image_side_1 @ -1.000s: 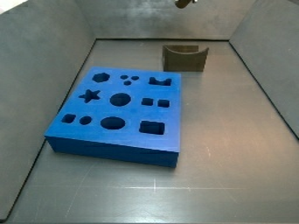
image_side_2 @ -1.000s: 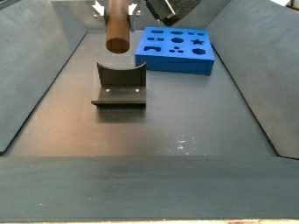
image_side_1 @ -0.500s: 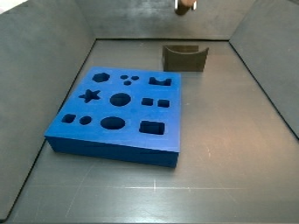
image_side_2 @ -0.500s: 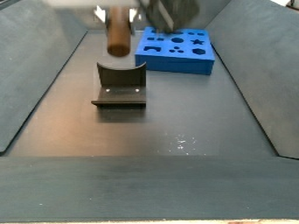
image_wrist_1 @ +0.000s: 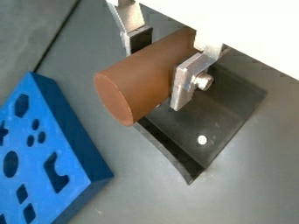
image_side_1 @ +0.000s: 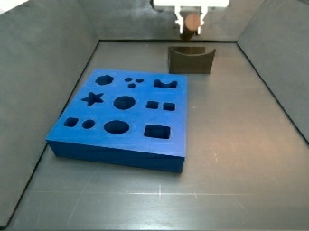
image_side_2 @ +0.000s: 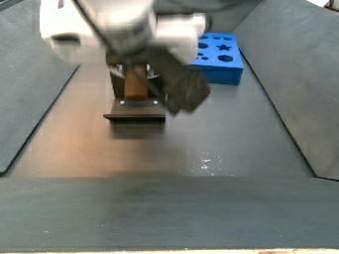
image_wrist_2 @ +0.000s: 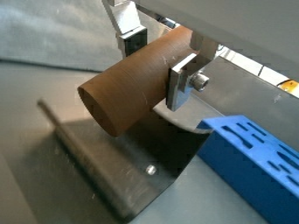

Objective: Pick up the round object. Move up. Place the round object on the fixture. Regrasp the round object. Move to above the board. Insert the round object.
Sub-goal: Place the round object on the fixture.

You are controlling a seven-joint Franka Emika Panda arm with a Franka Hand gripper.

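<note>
My gripper (image_wrist_1: 158,59) is shut on the round object (image_wrist_1: 135,83), a smooth brown cylinder clamped between the two silver fingers (image_wrist_2: 181,83). In both wrist views the peg (image_wrist_2: 121,94) hangs over the fixture (image_wrist_2: 117,166), whose dark plate (image_wrist_1: 216,131) lies right below it. A side view shows the gripper (image_side_1: 190,20) low at the back of the bin, the peg's end (image_side_1: 190,30) just above the fixture's notch (image_side_1: 191,60). I cannot tell whether they touch. The arm hides much of this in a side view; only a bit of peg (image_side_2: 133,79) shows over the fixture (image_side_2: 135,109).
The blue board (image_side_1: 121,113) with dark shaped holes (image_side_2: 221,55) lies on the floor in front of the fixture; its corner also shows in both wrist views (image_wrist_1: 35,162) (image_wrist_2: 251,162) and behind the arm. Grey sloping walls (image_side_1: 36,99) enclose the floor.
The gripper has come down from the top of the view with the peg still held, from well above the fixture to just over its notch.
</note>
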